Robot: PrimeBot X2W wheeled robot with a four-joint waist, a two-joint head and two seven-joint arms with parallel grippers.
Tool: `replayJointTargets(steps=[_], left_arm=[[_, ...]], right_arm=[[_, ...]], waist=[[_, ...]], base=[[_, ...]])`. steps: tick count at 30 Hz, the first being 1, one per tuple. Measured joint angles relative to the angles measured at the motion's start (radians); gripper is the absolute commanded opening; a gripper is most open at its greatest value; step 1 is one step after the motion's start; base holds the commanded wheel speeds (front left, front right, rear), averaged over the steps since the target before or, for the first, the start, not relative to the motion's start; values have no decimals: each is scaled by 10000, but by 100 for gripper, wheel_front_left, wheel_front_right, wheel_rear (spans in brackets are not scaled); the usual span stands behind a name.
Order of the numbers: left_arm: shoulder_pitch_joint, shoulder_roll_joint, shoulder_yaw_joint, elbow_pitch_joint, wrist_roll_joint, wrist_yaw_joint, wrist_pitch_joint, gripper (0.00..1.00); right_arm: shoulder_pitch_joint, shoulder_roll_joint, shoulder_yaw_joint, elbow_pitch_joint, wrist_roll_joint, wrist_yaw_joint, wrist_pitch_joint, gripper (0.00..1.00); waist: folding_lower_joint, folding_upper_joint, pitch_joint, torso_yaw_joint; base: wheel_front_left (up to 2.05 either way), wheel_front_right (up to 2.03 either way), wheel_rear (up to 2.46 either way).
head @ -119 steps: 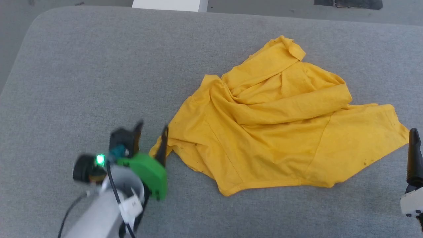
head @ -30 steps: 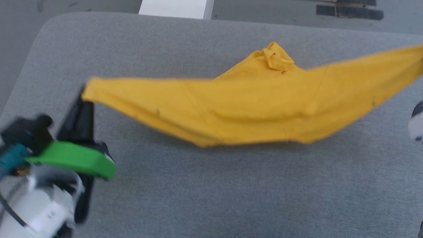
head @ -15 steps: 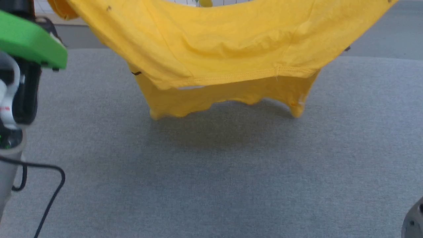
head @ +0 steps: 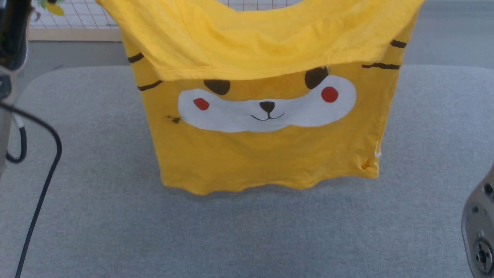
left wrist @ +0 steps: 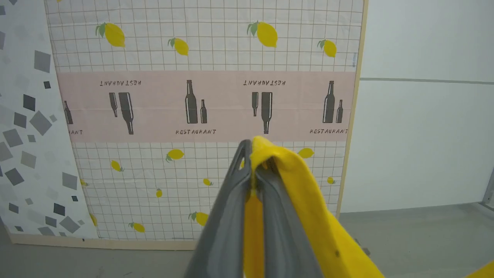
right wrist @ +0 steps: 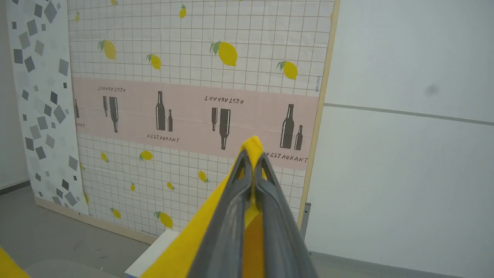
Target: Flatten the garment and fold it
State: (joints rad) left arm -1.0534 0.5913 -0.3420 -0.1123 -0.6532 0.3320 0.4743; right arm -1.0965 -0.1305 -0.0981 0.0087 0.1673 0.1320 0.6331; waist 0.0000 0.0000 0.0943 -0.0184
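The garment [head: 266,154], a bright yellow T-shirt, is held up in the air and spread wide over the table [head: 247,239], about midway between its left and right edges. One upper corner is pinched in the closed left gripper [left wrist: 251,154], the other in the closed right gripper [right wrist: 252,158]. A near layer with a stitched hem is draped over the top and partly covers two dark eyes. Below it a white muzzle, two red cheeks, a small dark nose and a mouth are seen, with dark stripes at both sides. A small crumpled fold is seen near the lower right corner. The wavy lower edge hangs close above the table; whether it touches cannot be told.
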Motion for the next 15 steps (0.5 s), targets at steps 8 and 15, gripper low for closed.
replayJointTargets(steps=[8, 15], left_arm=[[-2561, -514, -263, 2297, 711, -61, -516, 0], [-4708, -1306, -280, 3783, 1333, -52, -1981, 0]], right_arm=[[-2359, 244, 213, 2270, -1030, 0, -888, 0], [-4593, 190, 383, 3988, -2059, 0, -2268, 0]], waist=[[0, 0, 1198, -161], [0, 0, 2484, -231]], base=[[0, 0, 0], [0, 0, 0]])
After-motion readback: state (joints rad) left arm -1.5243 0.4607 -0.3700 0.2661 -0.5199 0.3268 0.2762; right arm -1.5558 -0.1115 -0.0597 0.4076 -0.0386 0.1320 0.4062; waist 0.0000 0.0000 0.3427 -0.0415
